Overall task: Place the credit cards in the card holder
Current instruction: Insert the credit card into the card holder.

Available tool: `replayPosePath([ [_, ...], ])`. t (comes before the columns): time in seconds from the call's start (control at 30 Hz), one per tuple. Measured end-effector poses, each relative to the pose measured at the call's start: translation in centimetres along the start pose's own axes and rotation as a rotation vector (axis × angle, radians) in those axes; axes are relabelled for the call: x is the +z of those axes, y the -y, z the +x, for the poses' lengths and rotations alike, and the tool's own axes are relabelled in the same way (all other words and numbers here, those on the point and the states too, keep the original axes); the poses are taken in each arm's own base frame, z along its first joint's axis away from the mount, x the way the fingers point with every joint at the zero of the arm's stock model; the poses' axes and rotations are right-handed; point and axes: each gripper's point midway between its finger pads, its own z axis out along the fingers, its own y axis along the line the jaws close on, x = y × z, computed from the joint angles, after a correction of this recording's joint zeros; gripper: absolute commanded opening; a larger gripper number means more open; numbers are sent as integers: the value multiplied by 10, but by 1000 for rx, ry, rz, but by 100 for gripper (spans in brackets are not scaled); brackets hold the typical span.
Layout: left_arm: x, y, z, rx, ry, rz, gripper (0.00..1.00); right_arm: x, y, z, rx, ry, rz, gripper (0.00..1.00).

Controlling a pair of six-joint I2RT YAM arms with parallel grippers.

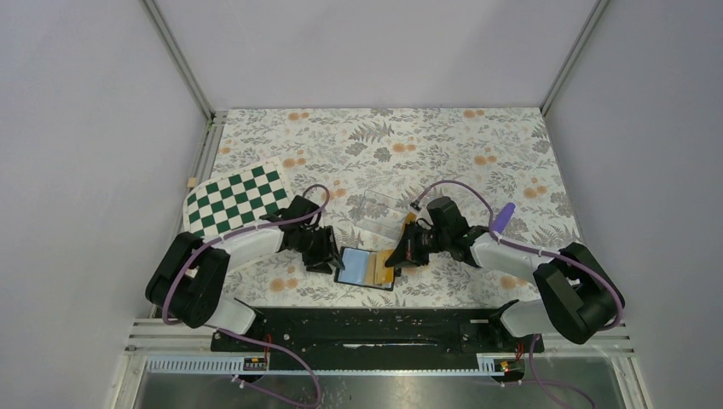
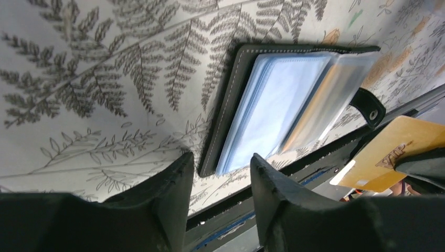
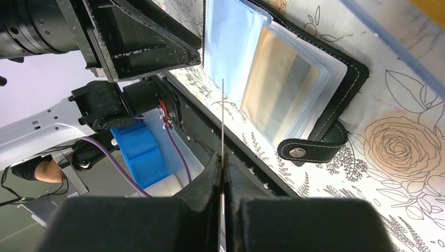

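The card holder [image 1: 356, 265] lies open on the floral cloth near the front edge, pale blue pockets up, its snap tab [image 3: 314, 148] spread flat. One pocket shows an orange-yellow credit card [image 3: 278, 97] through the plastic. My right gripper [image 1: 394, 257] is shut on another credit card [image 2: 391, 151]. That card is seen edge-on in the right wrist view [image 3: 223, 110] and hangs over the holder's right half. My left gripper [image 2: 220, 165] is open at the holder's left edge [image 2: 225, 121], its corner just past the fingertips, with nothing between them.
A clear plastic box [image 1: 381, 211] stands just behind the holder. A green-and-white chequered board [image 1: 237, 198] lies at the left and a purple cylinder [image 1: 506, 217] at the right. The black rail [image 1: 375, 328] of the arm bases runs along the near edge.
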Motion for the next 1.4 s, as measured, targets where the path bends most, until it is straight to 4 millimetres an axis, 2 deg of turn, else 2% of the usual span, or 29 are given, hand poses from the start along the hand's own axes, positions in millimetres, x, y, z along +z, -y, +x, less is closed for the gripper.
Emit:
replayPosePath([
  [0.3,8,6,-3,0,6,20,30,3,-5,-9,-35,14,-2,0],
  [0.63,24,32,31,27,-40,67,28,3,3,-15,-72,41,39,0],
  [0.93,23,29,32,-9,-16,64,25,8,18,-24,-107,63,119,0],
  [1.2,24,28,33,-12,-16,67,23,16,25,-36,-126,63,156,0],
  [1.4,24,28,33,-10,-14,71,21,21,33,-35,-115,43,173,0],
])
